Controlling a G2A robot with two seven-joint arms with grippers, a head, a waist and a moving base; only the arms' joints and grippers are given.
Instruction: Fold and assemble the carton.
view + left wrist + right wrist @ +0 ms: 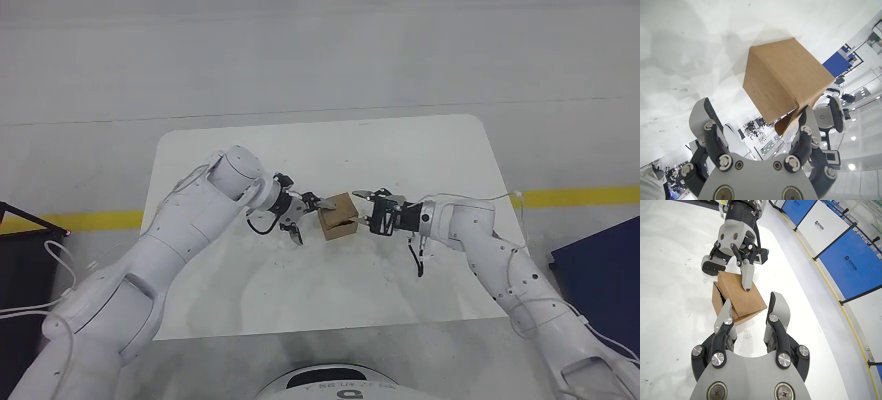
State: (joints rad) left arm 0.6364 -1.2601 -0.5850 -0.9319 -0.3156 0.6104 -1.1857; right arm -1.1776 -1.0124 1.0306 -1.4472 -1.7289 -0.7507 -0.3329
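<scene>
A small brown carton [338, 216] stands on the white table [420, 150] between both grippers. In the right wrist view the carton [742, 298] has its top flaps folded down, with torn gaps at the near corners. My left gripper [297, 213] is open at the carton's far side: one of its fingers [747, 277] presses on the top flap, the other rests beside the carton's wall. In the left wrist view one corner of the carton [783, 75] touches a fingertip. My right gripper [750, 298] is open, one finger touching the near corner of the carton.
The table's rounded edge [810, 306] runs well away from the carton. Beyond it lie a yellow floor line [590, 195] and blue and white panels [848, 262]. Bare table surface [250, 290] lies on all sides of the carton.
</scene>
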